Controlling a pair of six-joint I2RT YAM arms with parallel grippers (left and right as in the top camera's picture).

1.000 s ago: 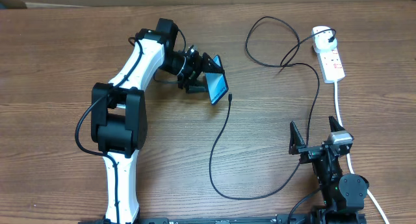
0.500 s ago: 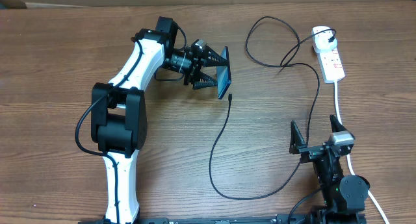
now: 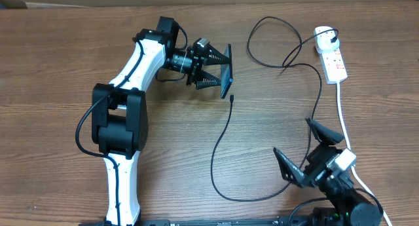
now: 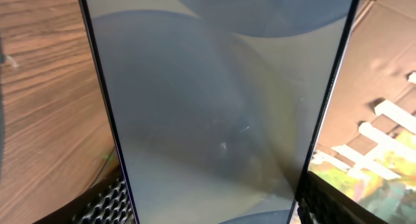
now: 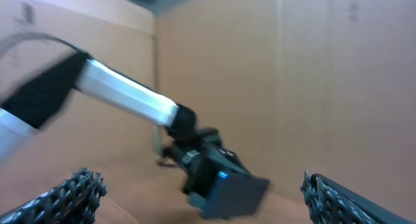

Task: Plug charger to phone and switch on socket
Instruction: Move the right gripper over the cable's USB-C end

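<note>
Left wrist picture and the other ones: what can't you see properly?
- Left wrist: the slim black-edged phone fills the view, both ends cut off, screen washed out.
- Overhead: the thin black charger cable has a tip too small to tell whether it meets the phone; the white power strip has switches too small to read.
- Right wrist: blur smears everything.

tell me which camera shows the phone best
Left wrist: the phone fills the frame, with its screen and both long edges clear. Overhead shows it only edge-on, held in the left gripper. Right wrist shows just a small, blurred dark shape.
</note>
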